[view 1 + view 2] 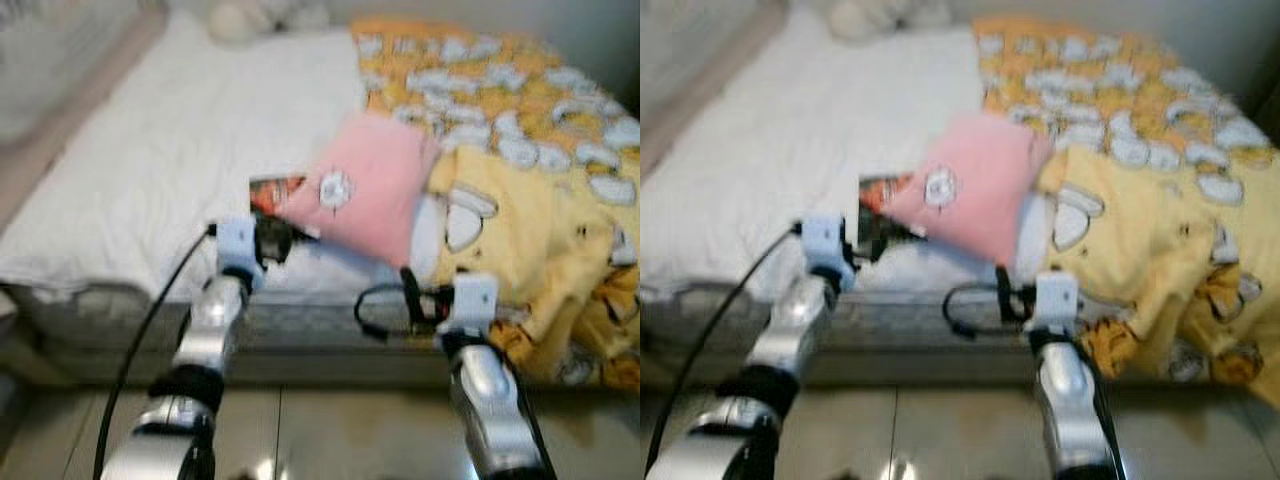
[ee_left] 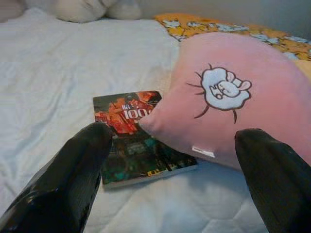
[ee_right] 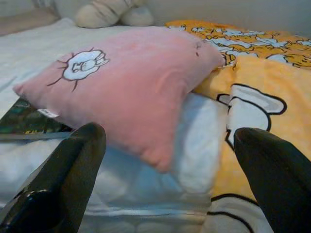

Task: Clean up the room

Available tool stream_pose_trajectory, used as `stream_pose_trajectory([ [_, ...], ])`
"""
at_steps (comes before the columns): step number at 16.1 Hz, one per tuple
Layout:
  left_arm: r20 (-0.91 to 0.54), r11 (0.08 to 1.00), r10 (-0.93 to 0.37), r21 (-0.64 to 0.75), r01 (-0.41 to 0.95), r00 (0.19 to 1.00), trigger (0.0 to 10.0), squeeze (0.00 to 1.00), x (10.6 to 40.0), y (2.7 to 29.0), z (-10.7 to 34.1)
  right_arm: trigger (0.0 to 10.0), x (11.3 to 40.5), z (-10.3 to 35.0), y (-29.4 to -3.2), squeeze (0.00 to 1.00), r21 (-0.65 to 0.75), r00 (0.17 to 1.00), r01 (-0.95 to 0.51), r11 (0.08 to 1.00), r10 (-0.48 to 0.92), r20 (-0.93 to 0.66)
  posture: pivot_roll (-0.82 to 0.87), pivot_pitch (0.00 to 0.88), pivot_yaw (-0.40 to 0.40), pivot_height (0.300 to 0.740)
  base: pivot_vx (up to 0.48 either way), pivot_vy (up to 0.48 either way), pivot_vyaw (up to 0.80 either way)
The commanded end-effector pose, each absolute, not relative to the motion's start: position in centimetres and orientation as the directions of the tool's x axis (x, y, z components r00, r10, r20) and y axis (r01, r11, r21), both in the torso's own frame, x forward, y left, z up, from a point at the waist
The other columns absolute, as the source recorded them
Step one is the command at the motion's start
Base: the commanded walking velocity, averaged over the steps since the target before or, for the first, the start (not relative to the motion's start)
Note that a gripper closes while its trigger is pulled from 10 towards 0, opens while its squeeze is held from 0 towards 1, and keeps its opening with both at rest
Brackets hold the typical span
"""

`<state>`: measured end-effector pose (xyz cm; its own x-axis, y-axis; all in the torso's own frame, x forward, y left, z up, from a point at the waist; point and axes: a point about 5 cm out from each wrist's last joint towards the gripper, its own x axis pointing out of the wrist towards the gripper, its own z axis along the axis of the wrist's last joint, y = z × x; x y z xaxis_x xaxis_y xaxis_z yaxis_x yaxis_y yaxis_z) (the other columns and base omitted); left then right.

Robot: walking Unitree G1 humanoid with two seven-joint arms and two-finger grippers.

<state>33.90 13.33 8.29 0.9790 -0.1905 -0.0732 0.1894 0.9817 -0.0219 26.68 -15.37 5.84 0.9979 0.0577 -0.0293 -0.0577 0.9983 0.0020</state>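
Pillow: square pink plush pillow [image 1: 365, 190] with a white embroidered patch, lying tilted near the front edge of the white-sheeted bed [image 1: 180, 150]. One corner overlaps a glossy paperback book [image 2: 133, 136]; the opposite side rests against the rumpled yellow cartoon-print duvet [image 1: 540, 230].

Left gripper [image 2: 170, 179]: jaws wide apart, holding nothing, lined up on the book and the pillow's near corner. Right gripper [image 3: 165, 179]: also spread wide, empty, facing the pillow's lower edge by the duvet.

Handling, my read: pillow is light, soft and squashy, not fragile. It will sag if pinched at one corner, so take a deep bite on the near edge or corner seam, or one gripper per side. Book is stiff, thin and flat on the sheet, with a slick cover; lift the pillow off first.

Cream plush toy [image 2: 92, 8] at the far edge of the bed.
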Motion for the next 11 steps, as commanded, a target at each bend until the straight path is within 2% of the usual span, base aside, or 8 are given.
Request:
stream_pose_trajectory([
  [1, -0.068, 0.974, -0.226, -0.031, 0.224, 0.972, 10.0, 0.0, 34.2, 11.9, 8.6, 10.0, 26.6, 6.0, -16.6, 0.0, -0.012, 0.999, -0.023, 1.0, 0.022, -0.025, -0.03, 0.0, -0.013, 0.74, 0.315, -0.36, 0.0],
  [5, -0.064, 0.976, -0.217, -0.001, 0.217, 0.974, 10.0, 0.0, 34.5, 12.1, 8.8, 10.0, 26.5, 6.1, -16.8, 0.0, -0.016, 1.0, -0.017, 1.0, 0.017, -0.026, -0.04, 0.0, -0.009, 0.74, 0.319, -0.355, 0.0],
  [8, -0.054, 0.977, -0.214, -0.029, 0.212, 0.975, 10.0, 0.0, 34.1, 12.3, 8.6, 10.0, 26.3, 6.0, -17.0, 0.0, -0.01, 1.0, -0.017, 1.0, 0.017, -0.026, -0.04, 0.0, 0.0, 0.74, 0.094, 0.0, 0.0],
  [11, -0.092, 0.989, -0.138, -0.06, 0.133, 0.986, 10.0, 0.0, 33.7, 12.9, 7.7, 10.0, 26.2, 6.1, -17.0, 0.0, -0.01, 1.0, -0.02, 1.0, 0.02, -0.022, -0.04, 0.0, -0.001, 0.74, 0.48, 0.0, 0.0],
])
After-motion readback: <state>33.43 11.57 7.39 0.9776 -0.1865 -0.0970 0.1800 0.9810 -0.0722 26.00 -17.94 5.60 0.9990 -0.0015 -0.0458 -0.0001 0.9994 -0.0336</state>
